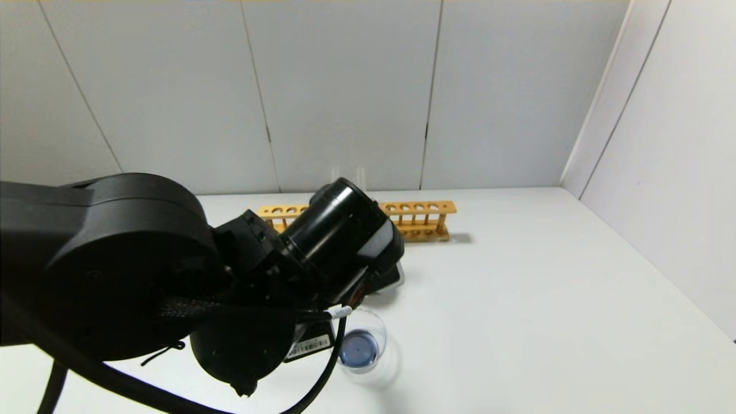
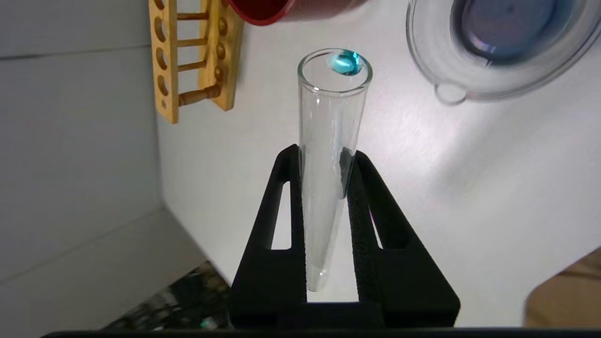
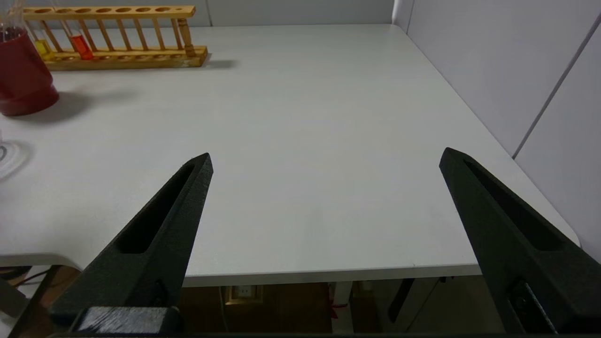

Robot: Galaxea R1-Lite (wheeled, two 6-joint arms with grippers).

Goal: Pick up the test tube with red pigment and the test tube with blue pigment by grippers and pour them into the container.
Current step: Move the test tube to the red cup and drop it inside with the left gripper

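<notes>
My left gripper (image 2: 324, 155) is shut on the test tube with blue pigment (image 2: 328, 117). The tube is tipped mouth-outward, nearly drained, with a teal drop clinging at its rim (image 2: 346, 62). Its mouth is beside the container (image 2: 422, 61), a clear low beaker with dark blue liquid in it, also seen in the head view (image 1: 380, 330). There the left arm (image 1: 259, 270) hides the gripper and tube. The test tube with red pigment (image 3: 80, 44) stands in the wooden rack (image 3: 117, 35). My right gripper (image 3: 326, 162) hangs open over the table's near edge, holding nothing.
A dark-red cup (image 3: 21, 77) stands in front of the rack's end, close to the held tube's mouth in the left wrist view (image 2: 291, 9). A tube with yellow liquid (image 3: 43, 47) sits in the rack beside the red one. Grey walls enclose the white table (image 1: 546, 299).
</notes>
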